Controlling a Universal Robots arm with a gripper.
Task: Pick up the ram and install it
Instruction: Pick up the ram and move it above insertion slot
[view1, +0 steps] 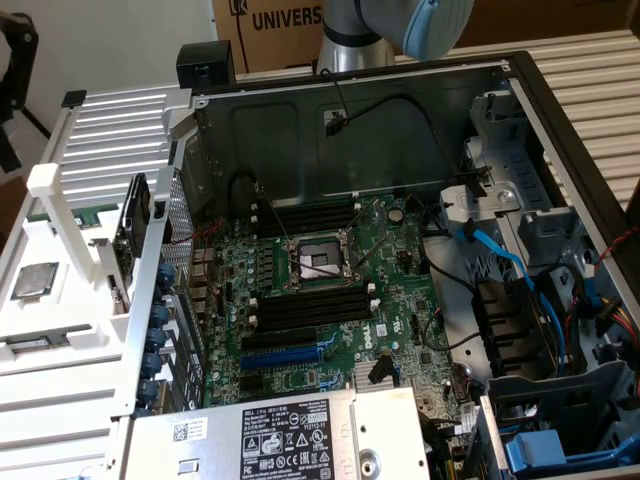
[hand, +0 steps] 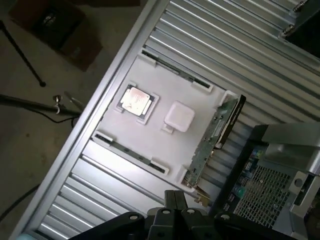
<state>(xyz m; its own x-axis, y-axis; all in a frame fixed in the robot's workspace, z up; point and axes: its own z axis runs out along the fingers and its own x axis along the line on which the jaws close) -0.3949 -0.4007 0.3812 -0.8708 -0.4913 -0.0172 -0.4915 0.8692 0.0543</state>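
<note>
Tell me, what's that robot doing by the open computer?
The robot's gripper hangs shut and empty over a white tray beside the computer. The ram stands on its edge at the tray's side, close to the gripper, not picked up yet. A small chip lies on the tray too.

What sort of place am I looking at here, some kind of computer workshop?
Probably a lab bench for robot computer assembly: an open computer case with its motherboard bared, a robot arm at its far side, and a white tray holding the ram and a processor chip.
</note>
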